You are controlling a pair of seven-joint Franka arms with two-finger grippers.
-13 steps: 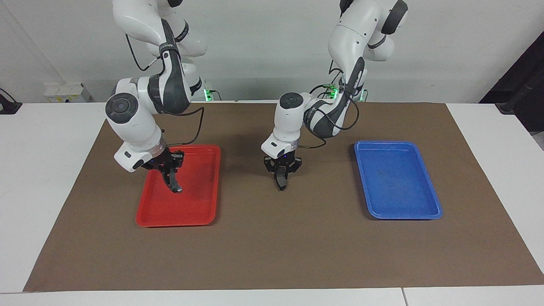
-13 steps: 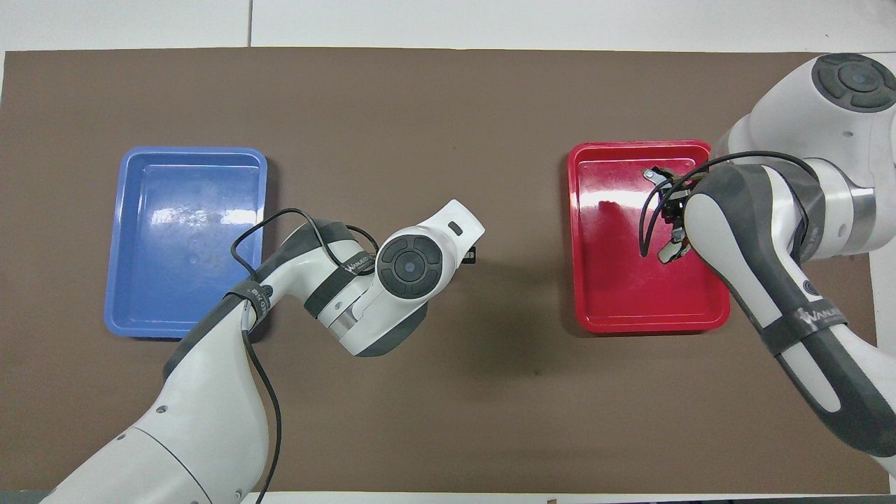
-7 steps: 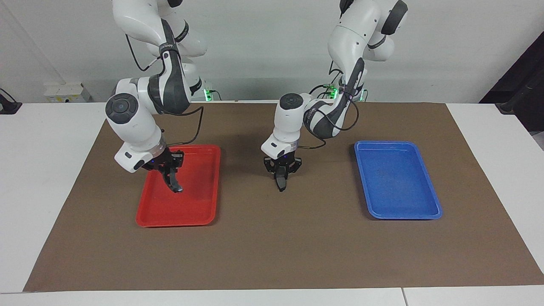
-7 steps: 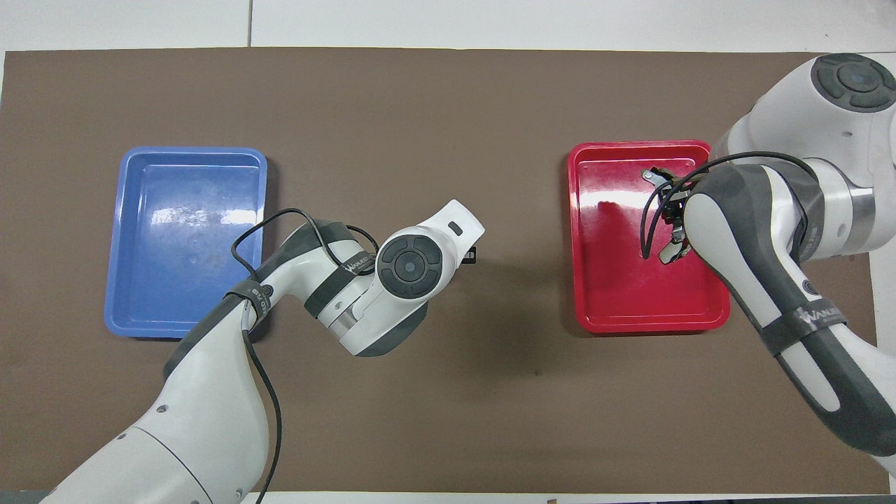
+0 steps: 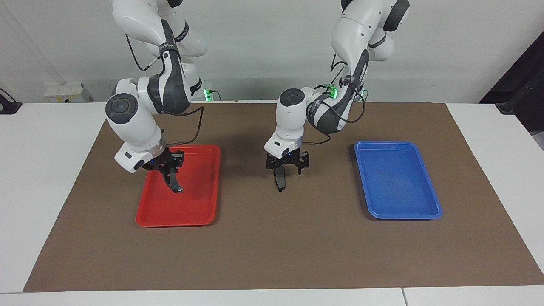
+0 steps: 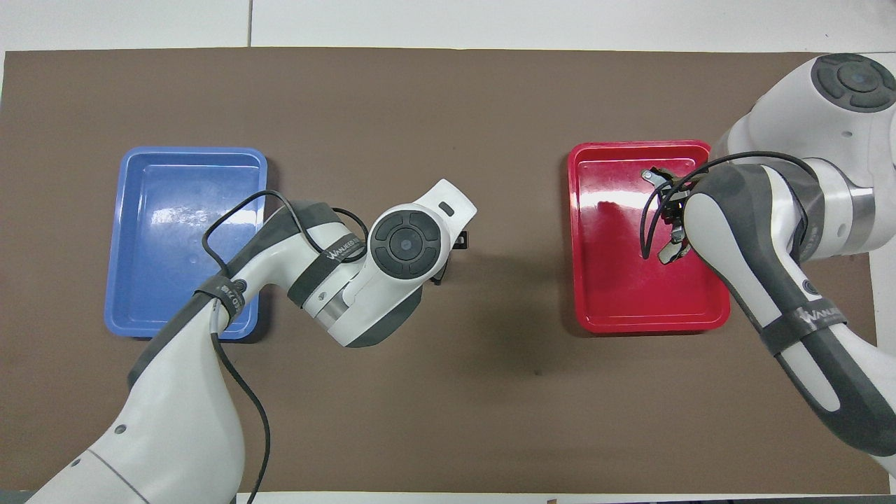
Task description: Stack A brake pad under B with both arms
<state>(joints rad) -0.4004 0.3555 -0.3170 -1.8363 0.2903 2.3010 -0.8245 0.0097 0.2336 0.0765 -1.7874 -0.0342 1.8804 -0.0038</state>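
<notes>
The short dark grey A brake pad (image 5: 280, 182) lies below the spread left claw (image 5: 287, 169), while the right claw (image 5: 171, 175) pinches curved black B (image 5: 174, 183).

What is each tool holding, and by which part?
Right tool grips B by its upper end; left tool is open, holding nothing, over the A brake pad.

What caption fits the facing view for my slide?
Left gripper open above the short dark grey brake pad on the brown mat; right gripper holds the curved black brake piece over the red tray.
</notes>
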